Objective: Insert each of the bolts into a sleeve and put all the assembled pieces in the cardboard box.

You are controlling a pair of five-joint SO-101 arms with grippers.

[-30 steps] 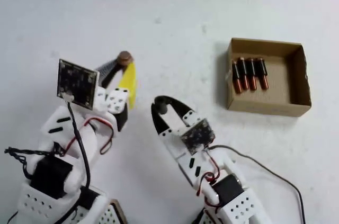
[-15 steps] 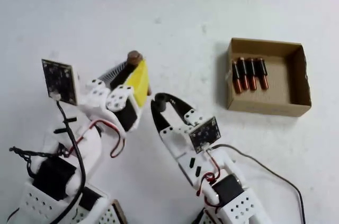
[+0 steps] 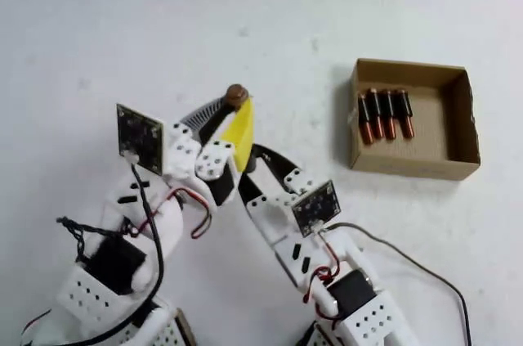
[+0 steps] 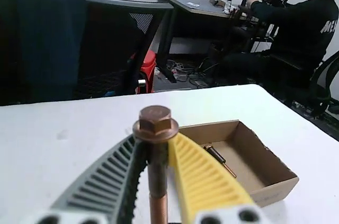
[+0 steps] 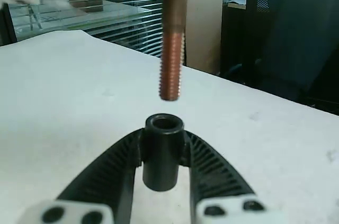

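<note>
Sleeve (image 5: 163, 152) first, nearest the arm bases: black, upright, open end up, pinched between the dark fingers of the right gripper (image 5: 163, 147) over the white table (image 3: 270, 27). Right above it hangs the copper bolt (image 5: 172, 49), threaded tip down and just clear of the bore, clamped under its hex head by the left gripper (image 4: 153, 144). Farther off, the cardboard box (image 3: 409, 164) holds four assembled pieces (image 3: 384, 114) side by side.

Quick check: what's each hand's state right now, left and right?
Left hand: closed on a copper bolt, held upright.
Right hand: closed on a black sleeve, below the bolt's tip.
</note>
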